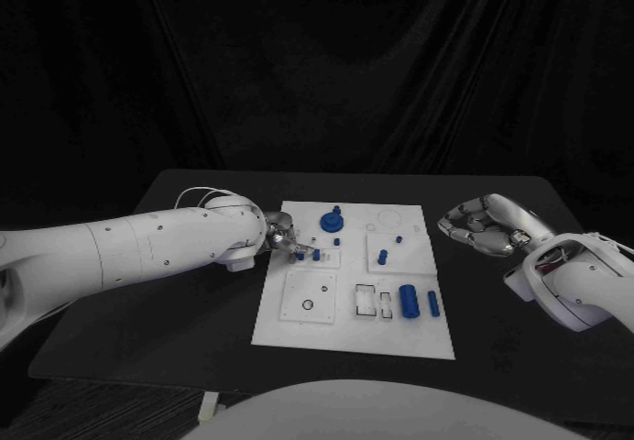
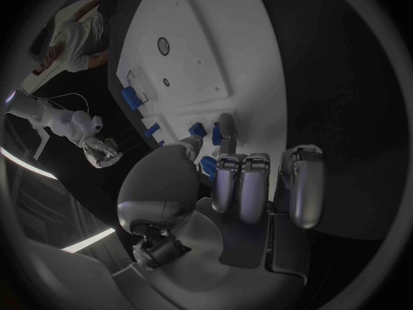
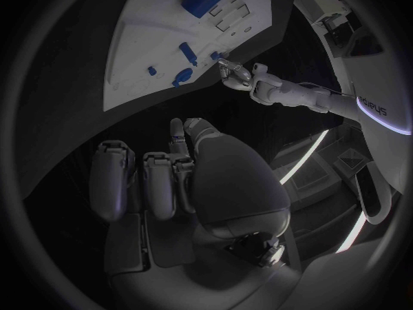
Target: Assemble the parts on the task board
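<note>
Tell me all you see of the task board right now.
The task board is a flat white rectangular plate, plastic by its look, lying in the middle of the black table. It has cut-out slots and round holes, with small blue parts lying on it or standing in it. The left hand reaches over its left edge beside some parts.

You are looking at a black table [image 1: 172,302] that is carrying a single white task board [image 1: 355,328], which is lying flat near the table's middle. The board is sitting with dark tabletop showing on all its sides.
</note>
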You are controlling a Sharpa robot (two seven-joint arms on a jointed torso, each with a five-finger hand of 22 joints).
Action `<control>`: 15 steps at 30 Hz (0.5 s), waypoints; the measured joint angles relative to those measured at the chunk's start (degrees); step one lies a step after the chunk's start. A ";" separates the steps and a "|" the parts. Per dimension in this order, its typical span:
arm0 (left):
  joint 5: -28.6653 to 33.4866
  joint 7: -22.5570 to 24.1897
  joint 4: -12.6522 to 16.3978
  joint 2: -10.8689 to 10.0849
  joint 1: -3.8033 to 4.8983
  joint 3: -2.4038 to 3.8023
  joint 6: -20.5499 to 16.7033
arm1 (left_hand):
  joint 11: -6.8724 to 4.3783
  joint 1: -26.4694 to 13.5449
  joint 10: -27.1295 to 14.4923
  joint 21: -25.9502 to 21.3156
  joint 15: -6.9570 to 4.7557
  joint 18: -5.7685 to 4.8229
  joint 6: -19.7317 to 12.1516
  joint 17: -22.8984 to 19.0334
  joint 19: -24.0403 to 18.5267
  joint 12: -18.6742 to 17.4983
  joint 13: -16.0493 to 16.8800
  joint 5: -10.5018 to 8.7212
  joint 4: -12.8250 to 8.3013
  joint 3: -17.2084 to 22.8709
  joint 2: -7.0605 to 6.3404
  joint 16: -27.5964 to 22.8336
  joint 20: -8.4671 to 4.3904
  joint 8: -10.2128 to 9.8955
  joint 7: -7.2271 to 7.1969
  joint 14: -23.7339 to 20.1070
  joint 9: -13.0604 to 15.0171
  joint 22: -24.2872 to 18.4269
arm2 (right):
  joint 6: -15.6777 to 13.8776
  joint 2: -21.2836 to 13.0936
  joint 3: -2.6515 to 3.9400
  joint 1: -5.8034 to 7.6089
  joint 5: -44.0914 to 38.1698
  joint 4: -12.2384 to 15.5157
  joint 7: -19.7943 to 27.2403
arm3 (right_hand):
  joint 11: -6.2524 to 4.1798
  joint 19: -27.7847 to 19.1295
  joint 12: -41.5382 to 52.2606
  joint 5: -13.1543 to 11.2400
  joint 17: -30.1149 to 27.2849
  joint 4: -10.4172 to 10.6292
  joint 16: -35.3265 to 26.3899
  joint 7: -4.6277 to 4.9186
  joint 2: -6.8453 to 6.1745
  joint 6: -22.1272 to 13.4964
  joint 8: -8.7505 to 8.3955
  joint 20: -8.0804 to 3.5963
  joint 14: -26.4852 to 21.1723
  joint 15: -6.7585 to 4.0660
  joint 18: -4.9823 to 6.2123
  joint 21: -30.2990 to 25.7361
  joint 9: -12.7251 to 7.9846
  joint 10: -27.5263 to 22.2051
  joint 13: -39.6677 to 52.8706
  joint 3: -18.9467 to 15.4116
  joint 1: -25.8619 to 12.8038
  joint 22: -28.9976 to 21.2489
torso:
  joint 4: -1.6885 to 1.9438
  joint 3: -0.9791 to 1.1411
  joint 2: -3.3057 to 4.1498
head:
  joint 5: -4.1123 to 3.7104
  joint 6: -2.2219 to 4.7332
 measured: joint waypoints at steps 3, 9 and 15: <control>0.00 0.17 0.00 0.02 -0.01 -0.01 -0.10 | 0.00 0.13 0.00 0.00 0.00 0.00 0.00 0.00 0.00 0.00 0.00 0.00 0.00 -0.60 0.13 0.00 0.00 1.16 0.00 0.00 1.29 0.00 | 0.01 0.03 0.00 -0.01 0.00 -0.01 -0.01 | 0.00 0.00 0.00 0.00 0.00 -0.20 0.00 0.00 0.00 0.00 0.00 0.00 0.00 0.00 0.00 0.00 0.00 0.00 0.01 0.20 0.00 0.00 | 0.00 0.00 0.01 | 0.01 0.00; 0.00 0.39 0.00 0.02 -0.02 -0.01 -0.32 | 0.00 0.84 0.00 0.00 0.00 0.00 -0.32 0.00 0.00 0.00 0.00 0.39 -0.15 -1.70 0.83 0.00 0.00 3.31 -0.32 0.00 4.20 0.00 | 0.02 0.04 0.00 -0.02 0.00 -0.02 -0.02 | 0.00 0.00 0.00 0.00 0.00 -0.20 0.00 0.00 0.00 0.00 0.00 0.00 0.00 0.00 0.00 0.00 0.00 0.00 0.01 0.20 0.00 0.00 | 0.01 -0.01 0.02 | -0.08 0.00; -0.01 0.75 0.03 -0.01 -0.02 -0.01 -0.73 | -0.23 2.31 0.20 0.00 -0.02 0.00 -1.03 0.00 0.13 0.00 0.00 1.33 -0.07 -2.76 1.18 0.00 -0.13 6.04 -0.67 -0.02 7.90 0.00 | 0.02 0.02 0.00 -0.03 0.00 -0.05 -0.02 | 0.00 0.00 0.00 0.00 0.00 -0.20 0.00 0.00 -0.01 0.00 0.00 0.00 0.00 0.00 0.00 0.00 0.00 0.00 -0.03 0.20 -0.01 -0.01 | 0.01 0.00 0.01 | -0.16 0.00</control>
